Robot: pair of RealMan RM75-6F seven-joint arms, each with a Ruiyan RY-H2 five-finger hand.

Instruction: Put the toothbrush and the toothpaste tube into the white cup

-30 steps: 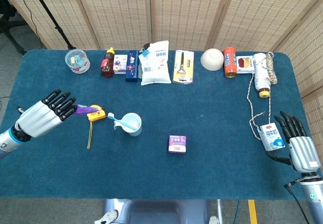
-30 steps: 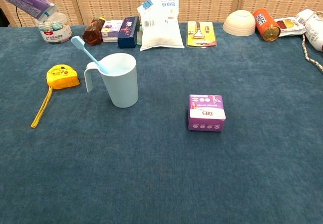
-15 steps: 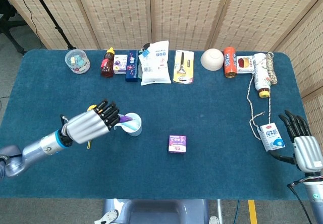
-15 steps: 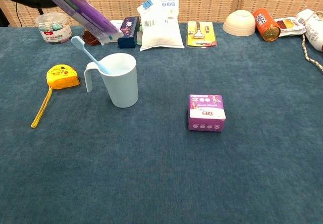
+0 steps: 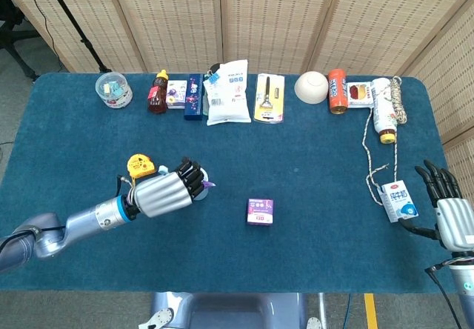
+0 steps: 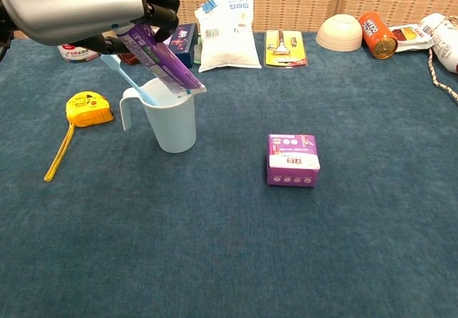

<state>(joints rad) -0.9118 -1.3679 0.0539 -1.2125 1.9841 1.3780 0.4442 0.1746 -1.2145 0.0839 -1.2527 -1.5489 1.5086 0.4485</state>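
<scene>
Above blue cloth, left hand (image 6: pixel 79 6) fingers clamp toothpaste tube (image 6: pixel 161 59), slanting down-right over white cup (image 6: pixel 170 114).

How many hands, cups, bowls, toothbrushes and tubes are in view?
Hands: 2 (left hand, right hand)
Cup: 1
Bowl: 1
Toothbrush: 1
Tube: 1
Total: 6

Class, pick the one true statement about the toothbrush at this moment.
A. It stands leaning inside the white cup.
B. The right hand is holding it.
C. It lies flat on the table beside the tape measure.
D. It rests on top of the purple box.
A: in the chest view the toothbrush leans inside the white cup, its head sticking out above the rim.
</scene>
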